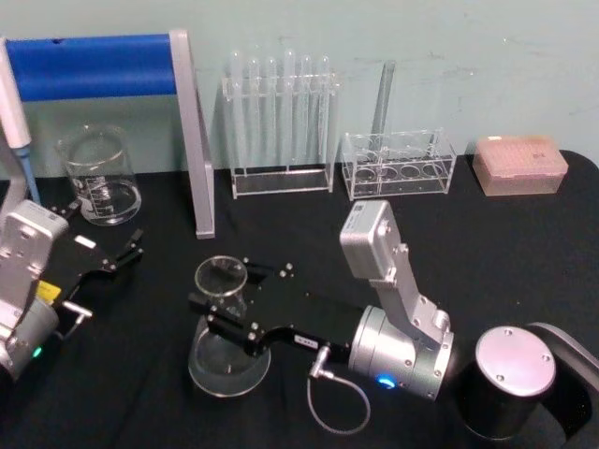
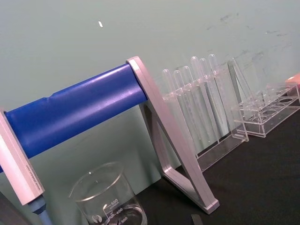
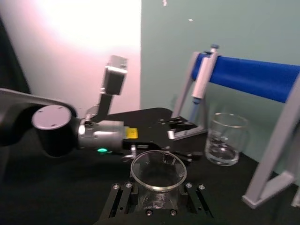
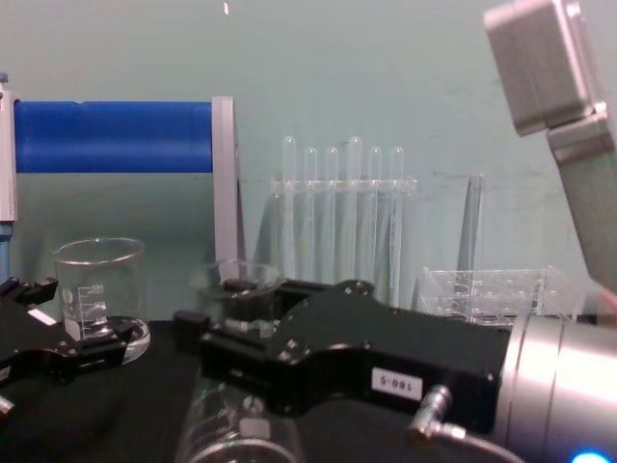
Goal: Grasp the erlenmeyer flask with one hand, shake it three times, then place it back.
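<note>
**Item: erlenmeyer flask, taken by the neck, lifted off the table**

Holder: my right gripper (image 1: 221, 288). It reaches in from the right, low over the black table (image 1: 505, 253). One finger lies on each side of the erlenmeyer flask (image 1: 227, 360)'s narrow neck, just under the flared rim. My right wrist view looks down on the rim between the two fingers, and they appear closed onto the glass.

Location: above the front of the table, left of centre. The flask is upright, well apart from the beaker (image 1: 98, 173) and the blue-barred stand (image 1: 94, 65) behind it. The wide base is held up off the cloth.

Second claw: my left gripper (image 1: 105, 229) is parked at the left edge beside the beaker, its fingers spread wide and holding nothing.

Status, by my judgement:
- The grasp looks made.
- Nothing shows whether the three shakes are still to come or already done.
- If they are to come, what remains is the shakes, the set-down and the release.
- If they are done, only the set-down and the release remain.
</note>
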Controlling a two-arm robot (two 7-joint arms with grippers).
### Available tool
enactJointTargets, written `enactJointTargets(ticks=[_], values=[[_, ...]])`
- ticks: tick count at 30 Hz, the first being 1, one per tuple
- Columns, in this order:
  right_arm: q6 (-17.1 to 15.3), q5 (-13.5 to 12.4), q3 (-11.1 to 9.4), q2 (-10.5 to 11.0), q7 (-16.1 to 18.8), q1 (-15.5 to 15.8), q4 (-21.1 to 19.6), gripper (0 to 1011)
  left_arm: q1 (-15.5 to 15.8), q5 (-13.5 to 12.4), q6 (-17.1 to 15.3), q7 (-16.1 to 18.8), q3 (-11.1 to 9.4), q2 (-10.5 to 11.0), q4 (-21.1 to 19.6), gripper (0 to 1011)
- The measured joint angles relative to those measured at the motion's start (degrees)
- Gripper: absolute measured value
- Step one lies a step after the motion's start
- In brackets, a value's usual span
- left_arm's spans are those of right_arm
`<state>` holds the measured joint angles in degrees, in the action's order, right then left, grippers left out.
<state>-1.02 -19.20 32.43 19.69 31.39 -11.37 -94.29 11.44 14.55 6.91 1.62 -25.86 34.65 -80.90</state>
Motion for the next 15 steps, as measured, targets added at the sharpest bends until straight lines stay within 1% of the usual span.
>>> enactJointTargets(ticks=[1,4,8,11,15], values=[[0.0,-0.2,0.5,0.3,0.3,0.0,-0.2,449,0.0,0.0,0.0,0.0,0.0,0.0,0.0,1001],[-0.1,-0.5,1.1,0.7,0.5,-0.1,-0.4,449,0.0,0.0,0.0,0.0,0.0,0.0,0.0,1001],[0.0,-0.7,1.3,0.9,0.3,-0.4,-0.4,449,0.0,0.0,0.0,0.0,0.0,0.0,0.0,1001],[0.1,-0.8,1.1,1.0,-0.6,-0.9,0.2,449,0.0,0.0,0.0,0.0,0.0,0.0,0.0,1001],[0.6,-0.8,-0.1,0.9,-2.2,-1.7,1.5,449,0.0,0.0,0.0,0.0,0.0,0.0,0.0,1001]])
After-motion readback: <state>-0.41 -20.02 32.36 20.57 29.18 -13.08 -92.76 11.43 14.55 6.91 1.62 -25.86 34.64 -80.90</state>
